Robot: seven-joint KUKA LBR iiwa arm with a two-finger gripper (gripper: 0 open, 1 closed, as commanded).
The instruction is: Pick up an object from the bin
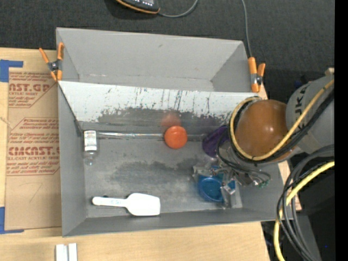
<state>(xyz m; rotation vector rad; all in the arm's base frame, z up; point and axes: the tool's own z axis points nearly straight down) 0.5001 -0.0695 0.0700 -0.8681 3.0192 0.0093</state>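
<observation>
Gripper (225, 182) low at lower right of bin (70, 145), over blue thing (208, 188); spread or pressed together, cannot tell. Purple piece (213, 140) just above; orange ball (175, 137) mid-frame, scoop (130, 204) lower left.

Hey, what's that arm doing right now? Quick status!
Claw low in the bin's lower right corner, at a blue round thing. Purple thing close behind it. Orange ball, white scoop, small bottle lie well clear.

Orange ball (175, 137), white scoop (130, 204), grey bin (152, 58)
</observation>
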